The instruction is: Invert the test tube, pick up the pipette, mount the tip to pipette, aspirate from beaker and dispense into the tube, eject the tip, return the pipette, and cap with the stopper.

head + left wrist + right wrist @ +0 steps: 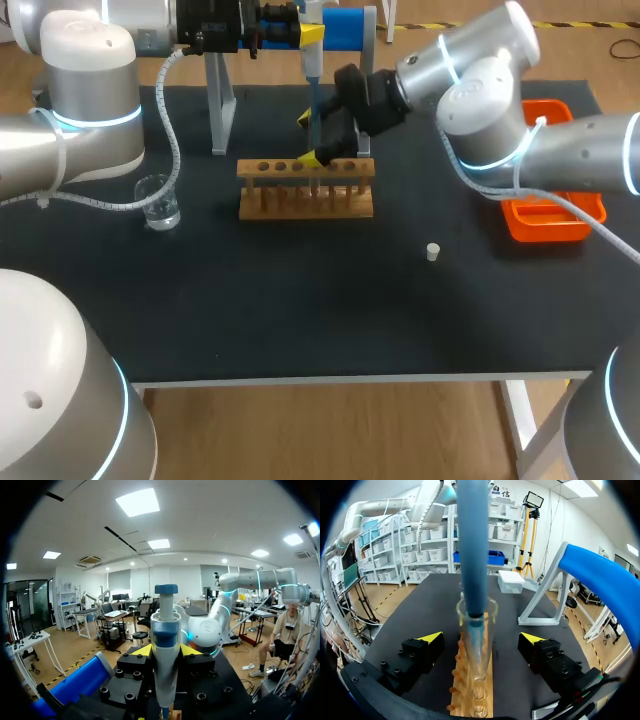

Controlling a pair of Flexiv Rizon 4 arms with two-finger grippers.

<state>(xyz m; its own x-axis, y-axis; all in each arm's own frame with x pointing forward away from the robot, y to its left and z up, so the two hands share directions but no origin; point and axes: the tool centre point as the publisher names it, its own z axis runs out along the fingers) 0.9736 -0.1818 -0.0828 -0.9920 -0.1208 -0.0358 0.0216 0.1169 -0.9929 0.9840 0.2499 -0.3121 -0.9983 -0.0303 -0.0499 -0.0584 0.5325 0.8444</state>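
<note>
My left gripper (300,32) is shut on the blue-and-white pipette (165,645), which hangs upright between its yellow tips (142,650). The pipette's blue tip (472,555) reaches down into the mouth of a clear test tube (476,645) that stands upright in the wooden rack (305,188). My right gripper (482,637) is open, with one finger on each side of the tube and neither touching it. In the head view the right gripper (312,138) sits just behind the rack. A glass beaker (160,205) stands left of the rack. The small white stopper (433,252) lies to the right front.
The pipette stand with its blue holder (350,28) and grey leg (220,100) stands behind the rack. An orange tray (548,215) sits at the table's right edge, partly under my right arm. The rack (472,695) has several vacant holes.
</note>
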